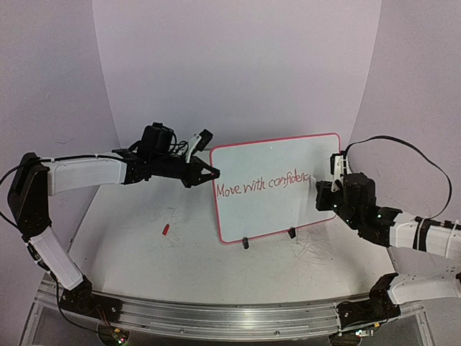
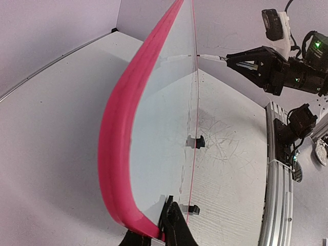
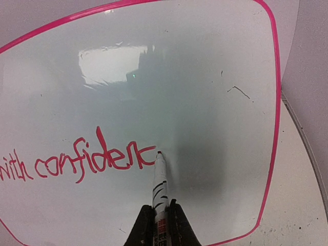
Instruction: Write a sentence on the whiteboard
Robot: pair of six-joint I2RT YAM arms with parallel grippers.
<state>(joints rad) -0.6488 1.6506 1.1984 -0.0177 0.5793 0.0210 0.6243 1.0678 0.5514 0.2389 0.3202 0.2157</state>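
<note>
Pale lilac backdrop [image 1: 238, 65] curves around a scuffed white table [image 1: 137, 267], and on that table the whiteboard [image 1: 288, 209] stands upright on two small black feet [image 1: 245, 243], facing the arms. Its thin red rim [image 2: 115, 154] runs all round the glossy panel.

Across the middle of the whiteboard runs the sentence [image 1: 263, 187], one line of thin red handwriting. It starts near the whiteboard's left edge and reads "Move with confidenc", with the last word reaching toward the right edge.

At the whiteboard's left edge, about three quarters of the way up, the left gripper [image 1: 210, 173] is closed on the rim. The left wrist view shows its dark fingers [image 2: 174, 225] pinching the red edge, one on each side of the panel.

From the whiteboard's right side the right gripper [image 3: 160, 218] reaches in, clamped tight around a marker [image 3: 160, 179]. The marker's body is white with dark print and its tip is red. It points up and away from the fingers, and its tip meets the panel just right of the last written letter, level with the line of writing.

On the table to the lower left of the whiteboard, well apart from it, lies a small red piece [image 1: 166, 230]; what it is cannot be told at this size. Grey scribbles [image 1: 317, 249] mark the table just in front of the whiteboard's lower right corner, and fainter ones lie in front of its lower left corner.
</note>
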